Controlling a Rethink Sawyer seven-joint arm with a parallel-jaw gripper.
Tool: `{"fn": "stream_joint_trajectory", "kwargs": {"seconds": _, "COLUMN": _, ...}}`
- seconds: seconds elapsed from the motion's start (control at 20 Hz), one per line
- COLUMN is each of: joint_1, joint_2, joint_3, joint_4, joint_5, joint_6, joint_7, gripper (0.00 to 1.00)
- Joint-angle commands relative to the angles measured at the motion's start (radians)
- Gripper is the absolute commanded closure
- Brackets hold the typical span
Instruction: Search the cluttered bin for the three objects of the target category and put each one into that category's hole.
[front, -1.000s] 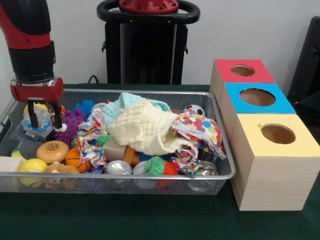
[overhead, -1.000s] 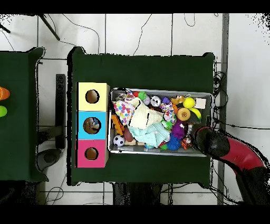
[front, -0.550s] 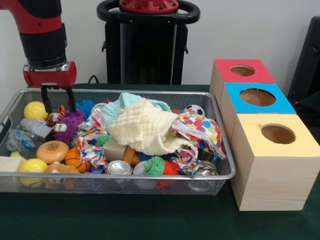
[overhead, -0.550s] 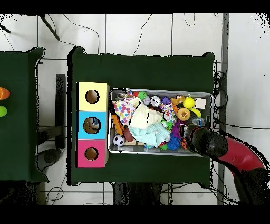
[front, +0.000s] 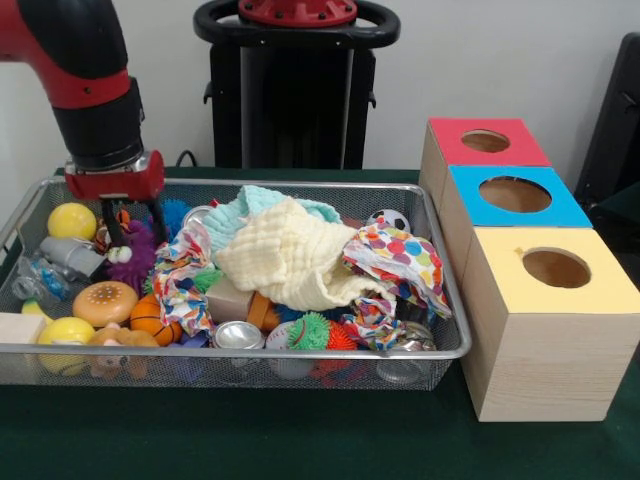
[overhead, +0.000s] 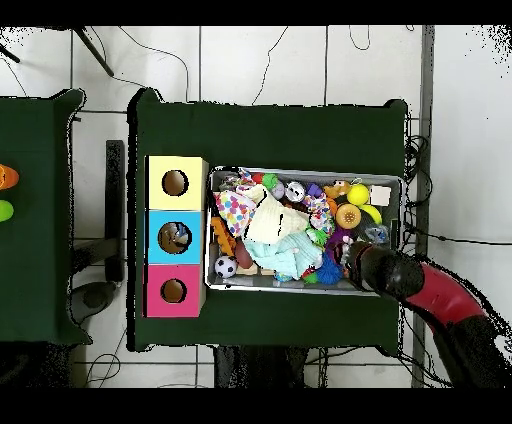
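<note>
My gripper (front: 135, 224) hangs open over the left part of the wire bin (front: 440, 330), with nothing in its grip. Its tips straddle a purple spiky toy (front: 138, 258) and a small tiger figure (front: 117, 250). A yellow ball (front: 72, 220) and a clear plastic bottle (front: 48, 266) lie just left of it. Three wooden boxes stand right of the bin, each with a round hole: red (front: 487, 141), blue (front: 515, 194) and yellow (front: 556, 268). In the overhead view my arm (overhead: 400, 278) covers the bin's lower right corner and hides the gripper.
A yellow cloth (front: 290, 258), a teal cloth (front: 262, 200) and a polka-dot cloth (front: 405, 255) cover the bin's middle. A burger toy (front: 105, 302), a basketball (front: 150, 318), a can (front: 238, 335) and a soccer ball (front: 388, 220) lie around them. Something lies inside the blue box's hole (overhead: 174, 237).
The gripper rose empty from beside the bottle and yellow ball at the bin's left end, moved right, then came down a little over the purple spiky toy.
</note>
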Motion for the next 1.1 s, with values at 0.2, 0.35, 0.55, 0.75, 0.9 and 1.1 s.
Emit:
{"fn": "stream_joint_trajectory", "kwargs": {"seconds": 0.2, "joint_1": -0.089, "joint_2": 0.152, "joint_3": 0.071, "joint_4": -0.115, "joint_5": -0.028, "joint_6": 0.118, "joint_7": -0.107, "gripper": 0.0}}
{"fn": "stream_joint_trajectory", "kwargs": {"seconds": 0.35, "joint_1": -0.091, "joint_2": 0.124, "joint_3": 0.07, "joint_4": -0.087, "joint_5": -0.029, "joint_6": 0.121, "joint_7": -0.09, "gripper": 0.0}}
{"fn": "stream_joint_trajectory", "kwargs": {"seconds": 0.55, "joint_1": -0.083, "joint_2": 0.067, "joint_3": 0.07, "joint_4": -0.041, "joint_5": -0.016, "joint_6": 0.145, "joint_7": -0.063, "gripper": 0.0}}
{"fn": "stream_joint_trajectory", "kwargs": {"seconds": 0.75, "joint_1": -0.049, "joint_2": -0.065, "joint_3": 0.059, "joint_4": 0.046, "joint_5": -0.002, "joint_6": 0.15, "joint_7": -0.007, "gripper": 0.0}}
{"fn": "stream_joint_trajectory", "kwargs": {"seconds": 0.9, "joint_1": 0.028, "joint_2": -0.186, "joint_3": 0.016, "joint_4": 0.069, "joint_5": 0.028, "joint_6": 0.242, "joint_7": 0.044, "gripper": 0.0}}
{"fn": "stream_joint_trajectory", "kwargs": {"seconds": 1.1, "joint_1": 0.063, "joint_2": -0.145, "joint_3": 0.002, "joint_4": 0.007, "joint_5": 0.039, "joint_6": 0.296, "joint_7": 0.058, "gripper": 0.0}}
